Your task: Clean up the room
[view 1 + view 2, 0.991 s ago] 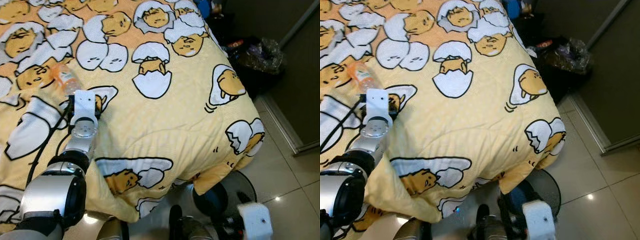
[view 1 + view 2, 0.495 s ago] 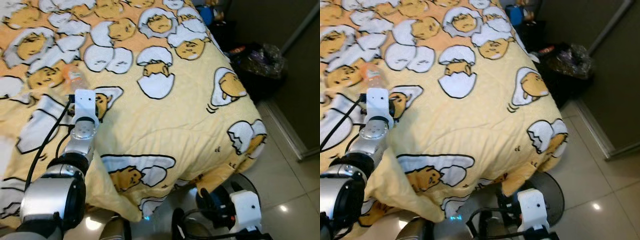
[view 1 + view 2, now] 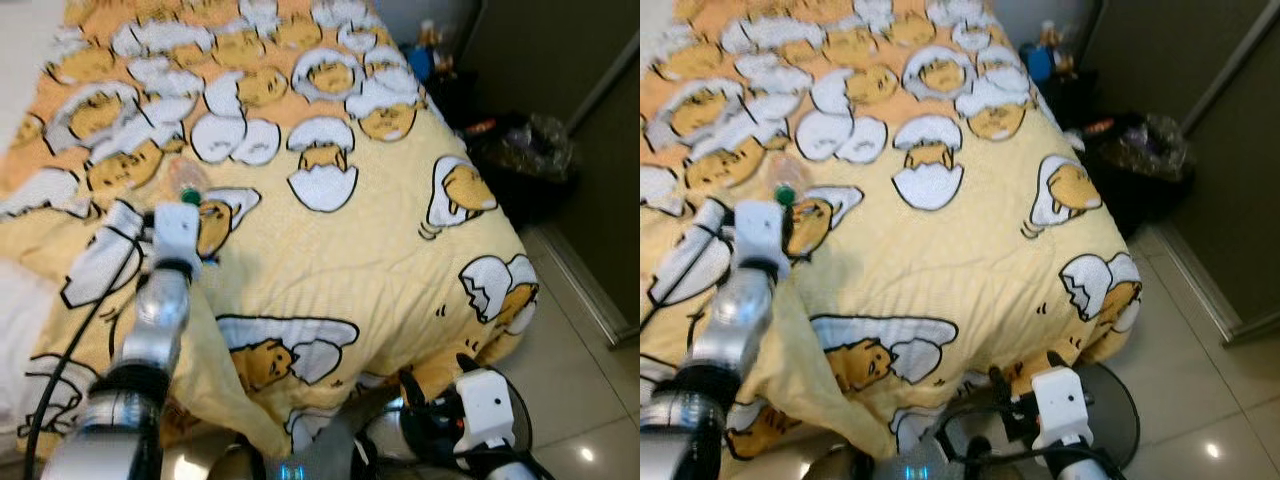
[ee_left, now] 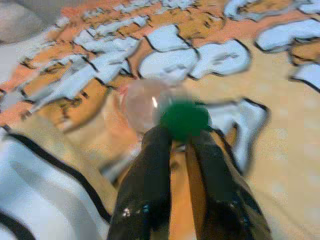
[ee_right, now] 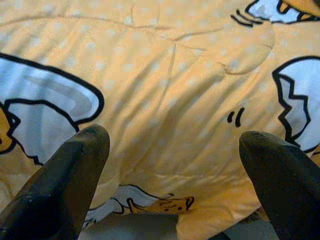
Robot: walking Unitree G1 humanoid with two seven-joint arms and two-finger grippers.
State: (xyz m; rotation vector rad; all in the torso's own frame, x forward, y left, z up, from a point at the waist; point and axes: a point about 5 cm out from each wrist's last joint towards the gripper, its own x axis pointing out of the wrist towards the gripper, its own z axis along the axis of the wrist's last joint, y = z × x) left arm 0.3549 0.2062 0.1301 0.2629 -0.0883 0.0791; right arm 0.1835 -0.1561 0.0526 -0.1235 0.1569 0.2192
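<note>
Clear plastic bottle with green cap point(image 4: 150, 102) on yellow egg-print quilt point(image 3: 380, 240): judged light, slippery, crushable. Left gripper point(image 4: 181, 134) clenched at cap; right gripper point(image 5: 175, 165) spread wide, idle.

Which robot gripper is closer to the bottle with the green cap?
Left. The left gripper is right at the bottle's green cap on the blanket. The right gripper hangs low by the bed's corner.

A bed point(image 3: 380, 250) under a yellow egg-print blanket point(image 3: 330, 120) stood on a glossy tiled floor point(image 3: 590, 400) beside a dark wall point(image 3: 560, 50).
</note>
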